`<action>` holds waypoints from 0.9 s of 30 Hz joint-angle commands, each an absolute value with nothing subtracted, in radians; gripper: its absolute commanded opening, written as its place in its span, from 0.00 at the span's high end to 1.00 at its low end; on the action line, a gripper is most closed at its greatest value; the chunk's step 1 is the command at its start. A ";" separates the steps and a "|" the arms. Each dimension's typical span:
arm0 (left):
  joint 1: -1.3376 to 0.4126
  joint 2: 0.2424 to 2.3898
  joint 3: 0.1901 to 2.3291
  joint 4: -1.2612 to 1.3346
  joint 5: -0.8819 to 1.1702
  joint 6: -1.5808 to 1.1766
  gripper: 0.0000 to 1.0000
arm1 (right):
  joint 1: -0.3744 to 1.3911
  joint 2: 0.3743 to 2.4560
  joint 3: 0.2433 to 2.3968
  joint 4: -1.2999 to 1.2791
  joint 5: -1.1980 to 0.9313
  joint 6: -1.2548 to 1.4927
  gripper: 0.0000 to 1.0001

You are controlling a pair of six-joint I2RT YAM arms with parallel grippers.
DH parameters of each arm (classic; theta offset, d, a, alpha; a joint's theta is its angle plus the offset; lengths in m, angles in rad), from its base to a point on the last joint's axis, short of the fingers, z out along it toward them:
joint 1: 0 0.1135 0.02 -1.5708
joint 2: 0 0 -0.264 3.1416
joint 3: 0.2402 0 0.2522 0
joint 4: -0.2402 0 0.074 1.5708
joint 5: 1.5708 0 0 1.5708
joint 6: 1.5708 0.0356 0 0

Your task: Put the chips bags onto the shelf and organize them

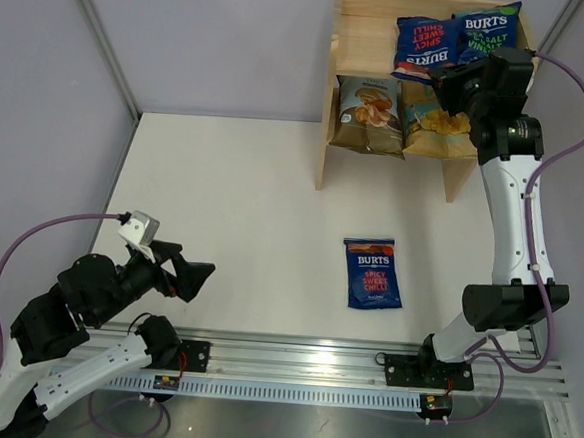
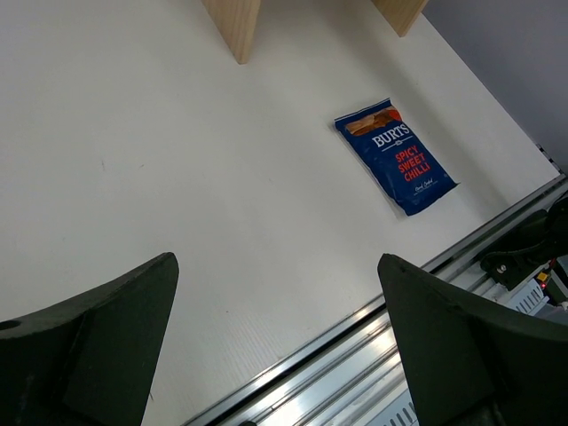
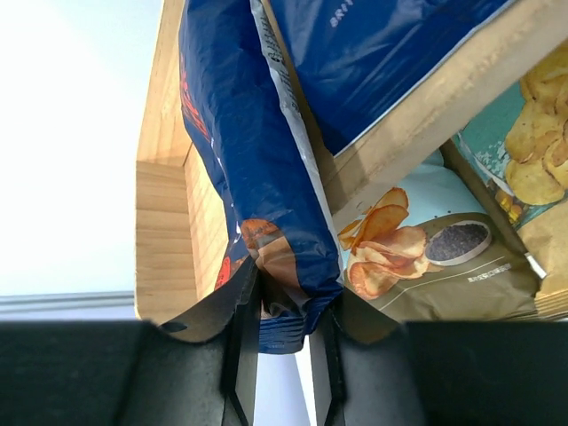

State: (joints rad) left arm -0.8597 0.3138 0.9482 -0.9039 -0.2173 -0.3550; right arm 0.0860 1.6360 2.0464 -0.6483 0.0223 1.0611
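The light wood shelf (image 1: 358, 23) stands at the back right. On its top tier lie two dark-blue BURTS bags (image 1: 423, 43) (image 1: 483, 32). Below stand the light-blue-and-olive bag (image 1: 367, 114) and the tan-and-teal bag (image 1: 434, 124). My right gripper (image 1: 444, 81) is at the top tier's front edge. In the right wrist view it (image 3: 288, 306) is shut on the lower end of the spicy-chilli BURTS bag (image 3: 253, 151), which hangs over the shelf (image 3: 164, 222). A third BURTS bag (image 1: 373, 273) lies flat on the table, also seen as the bag (image 2: 396, 155). My left gripper (image 1: 200, 278) (image 2: 277, 266) is open and empty at the near left.
The shelf's two legs (image 2: 232, 27) rest on the white table. A metal rail (image 1: 362, 369) runs along the near edge, carrying both arm bases. Grey walls close in the left and back sides.
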 commanded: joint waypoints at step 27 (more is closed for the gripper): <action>-0.861 0.305 0.951 -0.861 -0.183 -0.345 0.01 | 0.015 1.746 2.237 -0.684 -0.084 1.091 0.47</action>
State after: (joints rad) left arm -0.8597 0.3008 0.9482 -0.9035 -0.2062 -0.3553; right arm 0.0204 1.7664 2.2017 -0.6487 -0.0536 1.1275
